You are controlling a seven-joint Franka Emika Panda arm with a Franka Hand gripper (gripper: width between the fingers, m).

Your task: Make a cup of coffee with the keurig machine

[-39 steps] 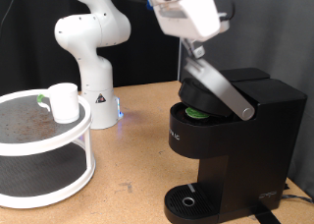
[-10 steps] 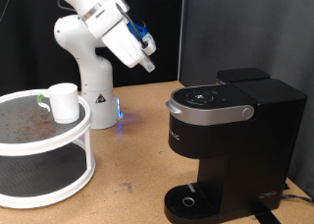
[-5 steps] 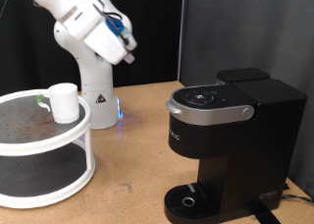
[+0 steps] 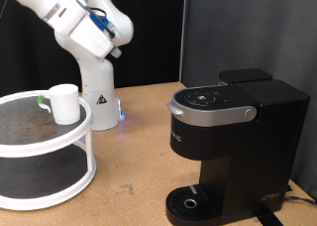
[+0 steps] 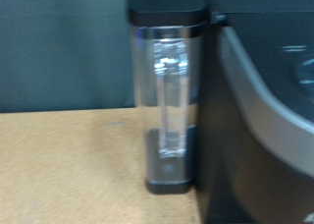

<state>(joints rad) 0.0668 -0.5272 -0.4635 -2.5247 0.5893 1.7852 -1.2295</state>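
The keurig machine stands at the exterior view's right with its lid shut and its drip tray bare. The cup stands upright on the top tier of a white round rack at the left. My gripper hangs in the air at the upper left, above and to the right of the cup, well away from the machine, with nothing seen in it. The wrist view shows no fingers, only the machine's clear water tank and black body, blurred.
The arm's white base with a blue light stands behind the rack. The rack has a lower tier. The cup's handle has some green on it. The wooden tabletop lies between rack and machine.
The machine's lid, open with a green pod inside at first, is now shut. My gripper has swung away from the machine to the exterior view's left, towards the rack.
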